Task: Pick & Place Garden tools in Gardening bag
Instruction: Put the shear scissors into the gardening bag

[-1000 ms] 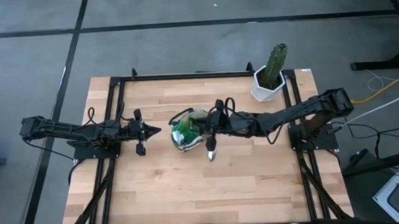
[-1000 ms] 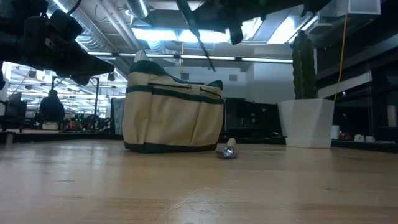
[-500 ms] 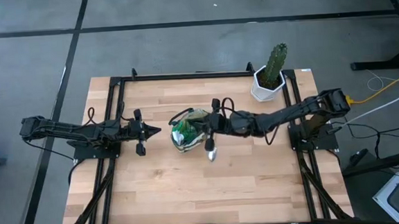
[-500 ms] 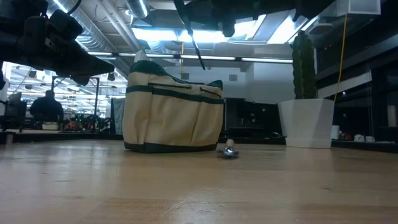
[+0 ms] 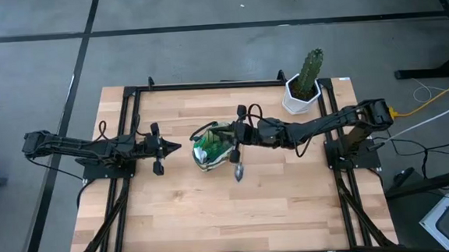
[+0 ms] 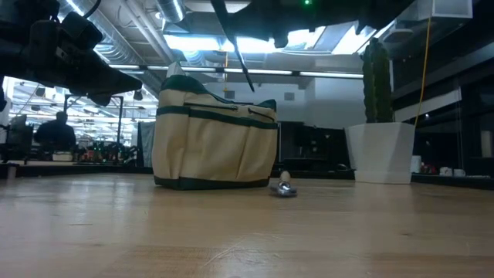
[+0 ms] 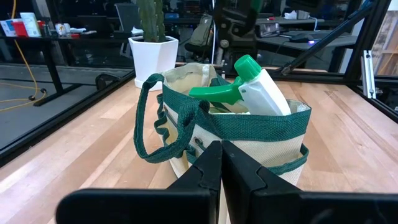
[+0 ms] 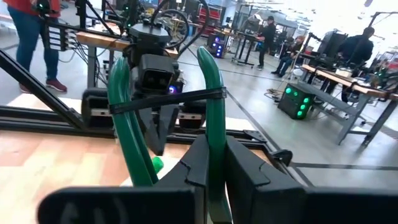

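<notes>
— What is seen at the table's (image 5: 215,220) far right corner?
— A cactus (image 5: 310,68) is seen upright in a white faceted pot (image 5: 300,99).
— And beyond?
— People (image 8: 267,30) are seen standing among workbenches.

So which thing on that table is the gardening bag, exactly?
Find the wooden table and look at its middle, between the two arms. The gardening bag is the rounded beige fabric tote with dark green trim and handles. Unlike the hard white pot holding a cactus, it is soft and stuffed with green tools.
</notes>
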`<state>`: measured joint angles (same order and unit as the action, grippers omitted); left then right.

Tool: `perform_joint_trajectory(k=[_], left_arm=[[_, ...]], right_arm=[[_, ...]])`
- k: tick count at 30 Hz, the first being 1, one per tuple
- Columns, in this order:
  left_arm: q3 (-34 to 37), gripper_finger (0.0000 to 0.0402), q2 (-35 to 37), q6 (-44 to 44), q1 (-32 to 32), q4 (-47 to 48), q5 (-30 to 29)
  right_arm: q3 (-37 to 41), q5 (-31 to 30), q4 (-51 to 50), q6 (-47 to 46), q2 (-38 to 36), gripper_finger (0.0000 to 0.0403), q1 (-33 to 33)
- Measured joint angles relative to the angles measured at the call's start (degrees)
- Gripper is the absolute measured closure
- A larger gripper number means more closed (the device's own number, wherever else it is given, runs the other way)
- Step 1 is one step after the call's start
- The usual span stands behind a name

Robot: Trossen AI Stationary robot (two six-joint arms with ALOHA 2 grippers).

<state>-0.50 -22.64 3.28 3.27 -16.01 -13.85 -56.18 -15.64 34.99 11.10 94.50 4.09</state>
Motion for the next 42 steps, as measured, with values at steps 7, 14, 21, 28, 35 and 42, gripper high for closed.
perform_joint_trajectory(k=[7, 14, 21, 28, 35, 42], left_arm=[[0.0, 0.0398, -0.01, 0.0, 0.0, 0.0, 0.0], [0.0, 0.0398, 0.01, -0.01, -0.01, 0.0, 0.0], [0.01, 0.0398, 0.0, 0.0, 0.0, -0.01, 0.0], [0.0, 0.0398, 0.01, 0.0, 0.0, 0.0, 0.0], [0.01, 0.0398, -0.01, -0.01, -0.02, 0.0, 0.02], [0.0, 0.0398, 0.01, -0.01, -0.02, 0.0, 0.0]], right_arm=[[-0.02, 3.87, 0.19, 0.91, 0.42, 0.0374, -2.59], [0.0, 5.35, -0.3, -1.73, 4.29, 0.0374, -3.84], [0.0, 5.35, -0.62, -1.58, 7.63, 0.0374, -3.89], [0.02, 5.35, -4.57, -1.2, 8.68, 0.0374, -5.17], [0.02, 5.31, -10.31, -1.21, 8.7, 0.0375, -6.42], [-0.09, 5.33, -14.54, -0.86, 8.6, 0.0375, -6.44]])
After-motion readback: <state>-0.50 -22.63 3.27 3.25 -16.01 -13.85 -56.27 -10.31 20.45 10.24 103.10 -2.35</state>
